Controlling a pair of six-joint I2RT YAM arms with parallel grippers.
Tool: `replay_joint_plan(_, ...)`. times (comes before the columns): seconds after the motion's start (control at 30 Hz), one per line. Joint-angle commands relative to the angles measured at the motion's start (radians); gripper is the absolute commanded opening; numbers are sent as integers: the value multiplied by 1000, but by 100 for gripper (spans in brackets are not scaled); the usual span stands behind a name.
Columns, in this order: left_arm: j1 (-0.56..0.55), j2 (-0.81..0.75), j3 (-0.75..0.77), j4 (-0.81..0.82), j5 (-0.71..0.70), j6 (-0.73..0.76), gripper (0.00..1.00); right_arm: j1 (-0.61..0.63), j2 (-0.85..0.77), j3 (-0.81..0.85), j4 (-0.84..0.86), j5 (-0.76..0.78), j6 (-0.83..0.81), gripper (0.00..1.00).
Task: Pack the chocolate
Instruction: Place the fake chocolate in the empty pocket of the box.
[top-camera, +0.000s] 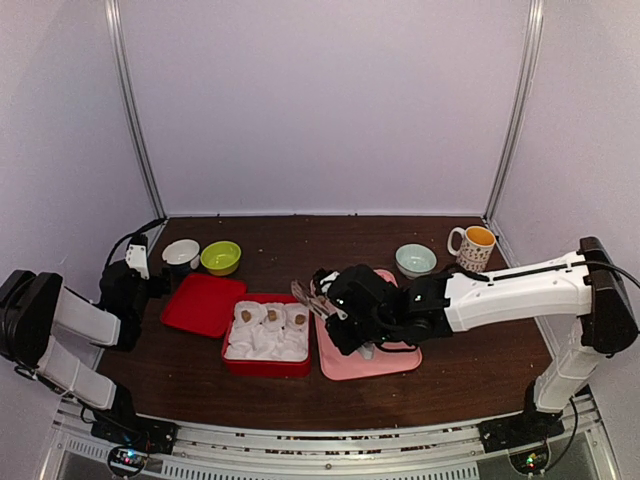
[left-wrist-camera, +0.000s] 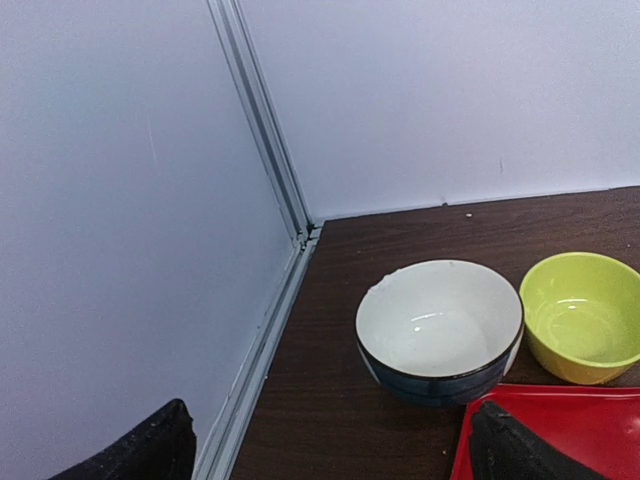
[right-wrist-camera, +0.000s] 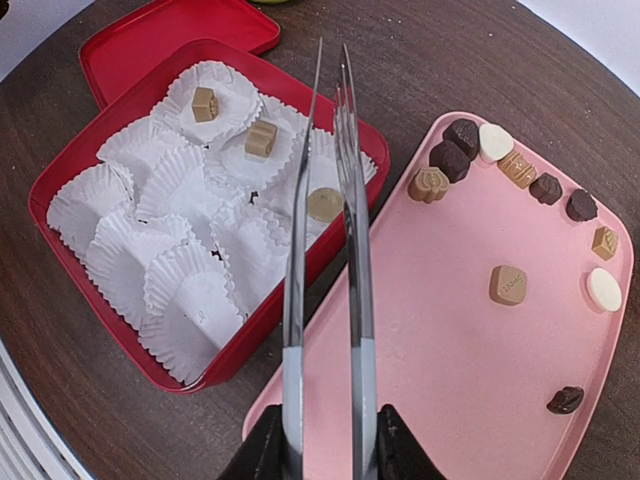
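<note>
**Fig. – Packing station, seen from the near edge of the table.**

(a) The right gripper is clamped on the handle end of long metal tongs. The blades run almost parallel w/ a thin gap. Their tips reach past the far rim of the red box, and nothing shows betw. them.

(b) The box is open and filled w/ white paper cups.

(c) Most pcs of the chocolate lie loose on the pink tray, which sits just right of the box.
- Dark, tan & cream pcs are bunched at the tray's far corner and strung along its far edge.
- One tan pc lies nr the ctr, and one dark pc sits alone toward the near side.
- Three tan pcs sit in cups along the box's far side.

(d) The left gripper has its fingers spread wide and holds nothing. It is at the table's left rear, facing the white bowl & the green bowl, which stand just beside each other.

(e) The red lid lies flat on the near side of the bowls, left of the box.

(f) At right rear are a pale bowl and a mug.
</note>
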Motion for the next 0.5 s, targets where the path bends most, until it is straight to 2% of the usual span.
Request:
replay_joint_plan(0.0, 7, 8, 20, 47, -1, -11, 98, 14, 20, 57, 2, -1, -17, 25)
replay_joint_plan(0.17, 8, 8, 20, 48, -1, -10, 98, 18, 17, 57, -5, 21, -11, 25)
replay_joint_plan(0.47, 7, 8, 20, 46, 0, -10, 98, 17, -78, -25, -2, 150, 42, 26)
